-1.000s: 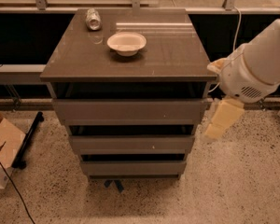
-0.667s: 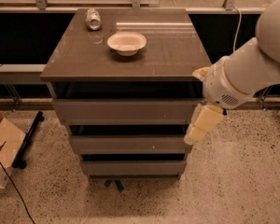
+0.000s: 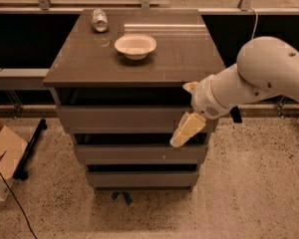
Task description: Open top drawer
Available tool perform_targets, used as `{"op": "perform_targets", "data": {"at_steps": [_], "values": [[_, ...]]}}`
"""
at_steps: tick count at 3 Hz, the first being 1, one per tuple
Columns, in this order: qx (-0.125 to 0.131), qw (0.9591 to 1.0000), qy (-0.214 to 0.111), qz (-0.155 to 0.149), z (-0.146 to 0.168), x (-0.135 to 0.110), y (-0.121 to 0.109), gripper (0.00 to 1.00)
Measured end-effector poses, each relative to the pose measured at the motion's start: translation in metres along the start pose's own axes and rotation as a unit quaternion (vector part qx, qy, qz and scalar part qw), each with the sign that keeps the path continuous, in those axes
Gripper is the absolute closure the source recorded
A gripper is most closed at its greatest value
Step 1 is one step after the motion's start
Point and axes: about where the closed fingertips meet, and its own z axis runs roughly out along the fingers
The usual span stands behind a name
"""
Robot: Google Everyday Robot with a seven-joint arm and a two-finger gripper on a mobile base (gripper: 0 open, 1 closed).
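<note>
Now the pincer [image 3: 181, 114] hangs just under the near right corner of the counter [image 3: 179, 59], in front of the right end of the top drawer [image 3: 119, 118]. A second ago it stood out beyond the right edge of the counter, clear of the cabinet. Since then the white arm [image 3: 259, 73] has swung it inward across the drawer face. Its two cream fingers [image 3: 185, 129] are spread apart, one up at the dark gap below the counter's near edge and the other slanting down over the lower rim of the panel. They appear to have hold of nothing.

The top drawer itself has not shifted. It sits shut directly beneath the counter's near edge, its flat handleless front no further out than before. By that reading the approach is nearly over and the pull has yet to begin. With no handle, the pincer will probably have to catch the panel's upper rim through the gap.

There are three drawers in the stack: the top one, a middle drawer [image 3: 139, 153] and a bottom drawer [image 3: 142, 178], all closed. On the counter sit one white bowl [image 3: 135, 46], near the middle, and one silver can [image 3: 99, 20] lying near the far left corner. One arm and one pincer are at work.
</note>
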Motion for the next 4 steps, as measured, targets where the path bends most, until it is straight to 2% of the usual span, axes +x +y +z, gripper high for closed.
{"op": "perform_targets", "data": {"at_steps": [2, 4], "values": [[-0.019, 0.9975, -0.031, 0.061, 0.065, 0.032, -0.017, 0.00], [-0.039, 0.9961, -0.030, 0.074, 0.116, 0.043, -0.048, 0.00]]}}
